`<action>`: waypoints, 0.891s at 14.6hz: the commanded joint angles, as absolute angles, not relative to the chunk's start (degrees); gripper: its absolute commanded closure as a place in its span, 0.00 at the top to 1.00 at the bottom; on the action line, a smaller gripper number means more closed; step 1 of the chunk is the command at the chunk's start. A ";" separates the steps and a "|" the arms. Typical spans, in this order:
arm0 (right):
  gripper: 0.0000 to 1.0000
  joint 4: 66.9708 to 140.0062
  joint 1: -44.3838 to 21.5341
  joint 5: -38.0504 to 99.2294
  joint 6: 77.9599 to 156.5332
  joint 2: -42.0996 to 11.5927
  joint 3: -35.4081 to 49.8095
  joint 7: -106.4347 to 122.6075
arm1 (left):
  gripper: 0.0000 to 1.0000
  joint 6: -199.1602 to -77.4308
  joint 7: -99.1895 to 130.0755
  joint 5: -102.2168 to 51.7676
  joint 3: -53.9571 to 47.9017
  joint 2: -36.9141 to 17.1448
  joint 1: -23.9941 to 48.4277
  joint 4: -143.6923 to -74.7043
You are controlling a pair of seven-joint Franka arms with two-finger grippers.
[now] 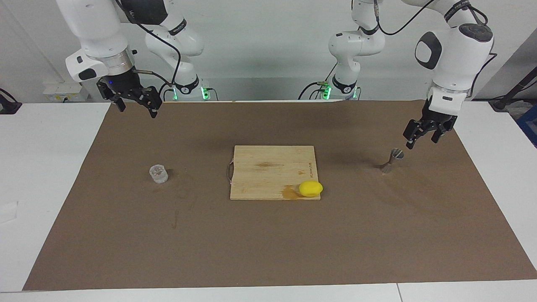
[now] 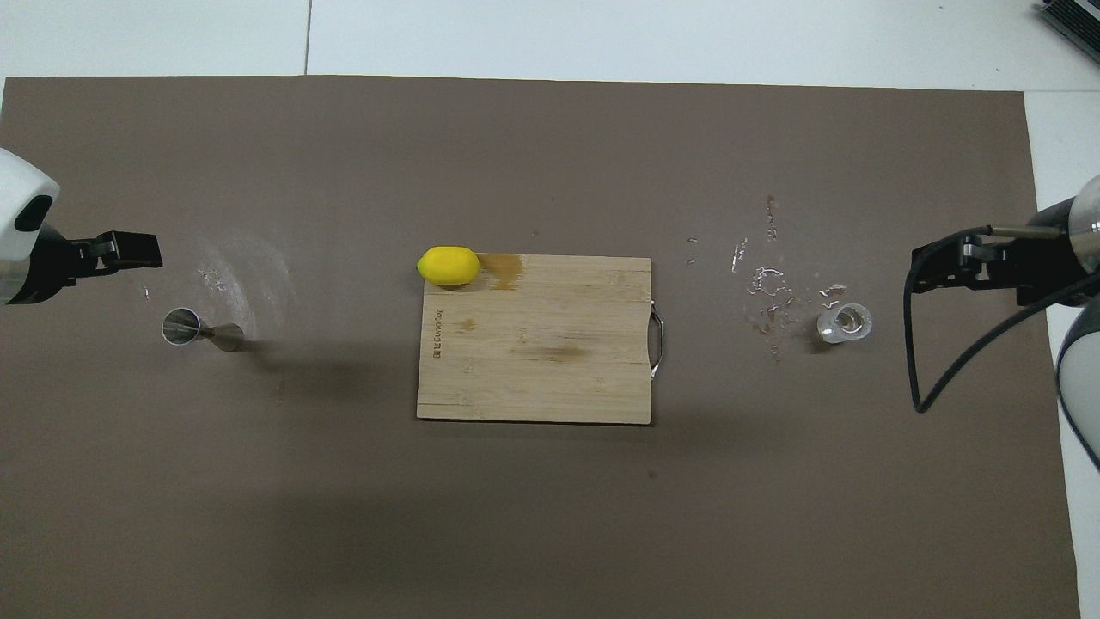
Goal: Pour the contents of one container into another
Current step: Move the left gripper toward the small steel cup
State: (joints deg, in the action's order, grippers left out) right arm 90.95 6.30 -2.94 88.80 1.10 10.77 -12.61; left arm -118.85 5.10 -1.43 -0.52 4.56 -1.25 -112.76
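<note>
The clear glass tumbler (image 1: 158, 173) stands upright on the brown mat toward the right arm's end; it also shows in the overhead view (image 2: 845, 322). The steel hourglass jigger (image 1: 393, 159) stands upright toward the left arm's end, also in the overhead view (image 2: 196, 328). My left gripper (image 1: 421, 142) hangs open and empty in the air just above and beside the jigger, not touching it; its tips show in the overhead view (image 2: 155, 249). My right gripper (image 1: 138, 110) is open and empty, raised high over the mat's edge by the robots, well clear of the tumbler (image 2: 918, 266).
A wooden cutting board (image 1: 268, 167) lies mid-table with a yellow lemon (image 1: 311, 188) on its corner. Water drops (image 2: 765, 292) are scattered on the mat beside the tumbler. A faint wet smear (image 2: 249, 271) lies by the jigger.
</note>
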 commanded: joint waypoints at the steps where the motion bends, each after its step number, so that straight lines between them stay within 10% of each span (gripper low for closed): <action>1: 1.00 91.58 6.68 -1.49 89.38 1.23 11.07 -10.81 | 1.00 -117.60 -8.38 -8.07 -0.26 5.63 -3.77 -113.12; 13: 0.99 92.20 5.89 -1.14 88.59 0.44 11.25 -10.72 | 1.00 -108.65 -76.85 -39.71 -0.26 -0.53 -14.75 -113.38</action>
